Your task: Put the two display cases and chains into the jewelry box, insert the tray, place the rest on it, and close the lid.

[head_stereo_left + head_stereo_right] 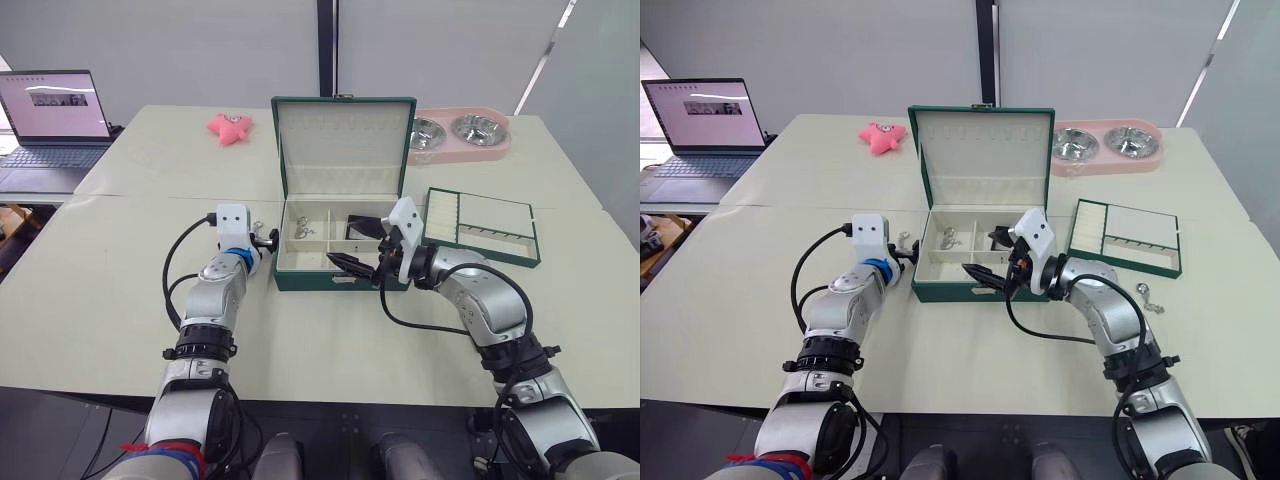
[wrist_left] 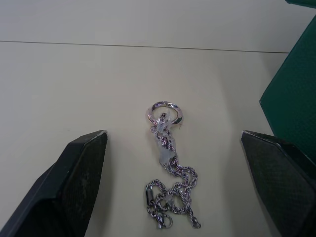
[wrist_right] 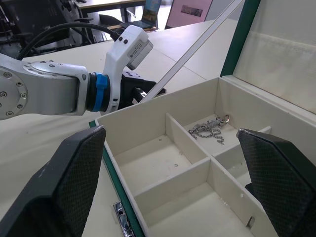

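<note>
Left claw (image 2: 173, 168) hangs wide open and empty just left of the jewelry box (image 1: 340, 283), with a silver chain (image 2: 168, 173) lying on the desk (image 1: 120, 300) right between its fingers, a ring at its far end and a clasp near. Right claw (image 3: 168, 197), spread wide and holding nothing, hovers over the box's front compartments; another chain (image 3: 210, 129) sits in a rear one. No readable writing anywhere.

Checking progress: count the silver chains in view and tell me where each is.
3. One chain lies in the jewelry box, back-left compartment; one on the table by the left gripper; one on the table in front of the tray. Others may be hidden.
</note>
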